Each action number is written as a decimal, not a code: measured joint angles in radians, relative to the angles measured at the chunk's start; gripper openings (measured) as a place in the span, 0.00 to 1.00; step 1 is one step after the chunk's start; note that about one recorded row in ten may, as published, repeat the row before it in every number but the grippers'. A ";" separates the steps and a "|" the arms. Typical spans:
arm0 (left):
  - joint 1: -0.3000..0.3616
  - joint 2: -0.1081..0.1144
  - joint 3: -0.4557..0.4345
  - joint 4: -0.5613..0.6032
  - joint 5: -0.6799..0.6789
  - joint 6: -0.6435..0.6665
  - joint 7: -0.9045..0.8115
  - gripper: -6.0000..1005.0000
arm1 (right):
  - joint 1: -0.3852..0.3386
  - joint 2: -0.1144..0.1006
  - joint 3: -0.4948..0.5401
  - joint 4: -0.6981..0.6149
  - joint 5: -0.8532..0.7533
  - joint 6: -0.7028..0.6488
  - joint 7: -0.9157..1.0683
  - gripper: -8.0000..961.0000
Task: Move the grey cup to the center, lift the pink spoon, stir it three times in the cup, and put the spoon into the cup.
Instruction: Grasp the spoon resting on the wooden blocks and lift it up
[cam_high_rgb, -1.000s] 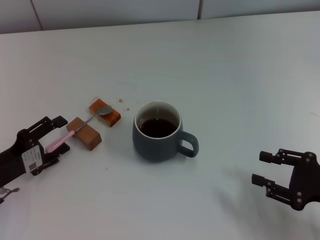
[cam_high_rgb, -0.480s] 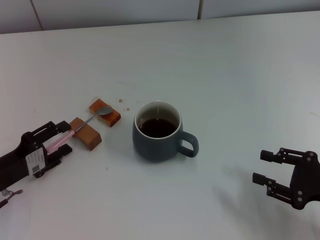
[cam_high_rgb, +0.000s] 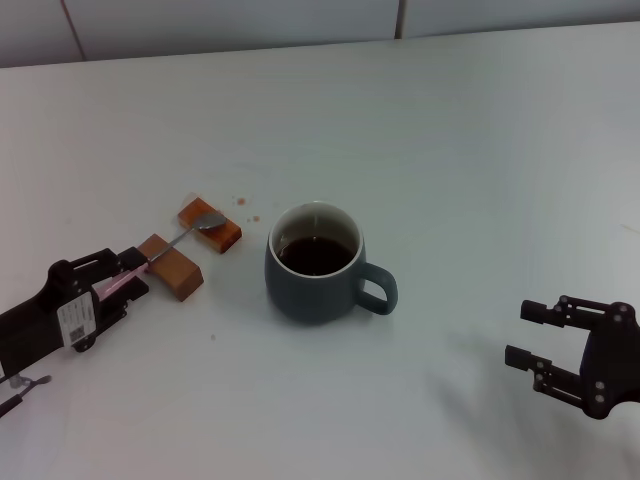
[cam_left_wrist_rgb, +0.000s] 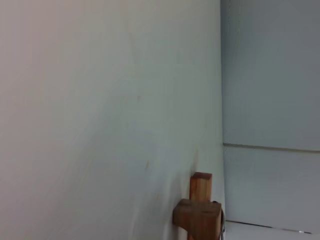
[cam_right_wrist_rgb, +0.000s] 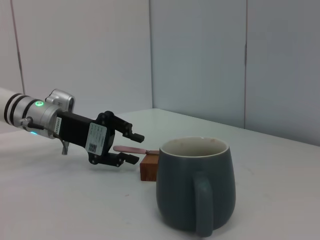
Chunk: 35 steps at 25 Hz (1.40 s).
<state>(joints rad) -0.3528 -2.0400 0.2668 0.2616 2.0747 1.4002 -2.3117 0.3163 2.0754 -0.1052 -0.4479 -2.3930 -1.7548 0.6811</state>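
Our left gripper (cam_high_rgb: 124, 274) sits low at the left side of the plain white tabletop (cam_high_rgb: 450, 150), fingers spread apart around the pale pink handle of the slim pink spoon with the silver bowl (cam_high_rgb: 160, 250). In the right wrist view the fingers (cam_right_wrist_rgb: 131, 135) stand above and below the handle, gap visible, not clamped.

The spoon lies across two brown wooden blocks: handle on the near block (cam_high_rgb: 170, 267), bowl on the far block (cam_high_rgb: 210, 225). A few small brown specks (cam_high_rgb: 246, 208) sit just beyond the far block.

The dark blue-grey ceramic mug with white inside and dark liquid (cam_high_rgb: 318, 265) stands upright near mid-table, right of the blocks and apart from them, loop handle toward our right side.

Our right gripper (cam_high_rgb: 540, 340) hangs near the front right edge, fingers parted wide, holding nothing, well apart from the mug. Open tabletop lies between it and the mug, and behind the mug up to the far edge.
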 joint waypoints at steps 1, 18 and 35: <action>0.000 0.001 0.000 -0.001 0.000 -0.002 0.000 0.44 | 0.000 0.000 0.001 0.000 0.000 0.000 0.000 0.56; -0.005 0.007 0.001 -0.002 -0.001 -0.035 0.025 0.43 | 0.000 0.000 0.002 0.000 0.000 -0.001 0.000 0.56; -0.012 0.007 0.002 -0.002 -0.001 -0.034 0.025 0.38 | 0.004 0.000 0.002 0.000 0.002 0.002 0.000 0.56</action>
<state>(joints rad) -0.3646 -2.0335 0.2689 0.2592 2.0739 1.3661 -2.2872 0.3206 2.0754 -0.1027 -0.4479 -2.3914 -1.7530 0.6811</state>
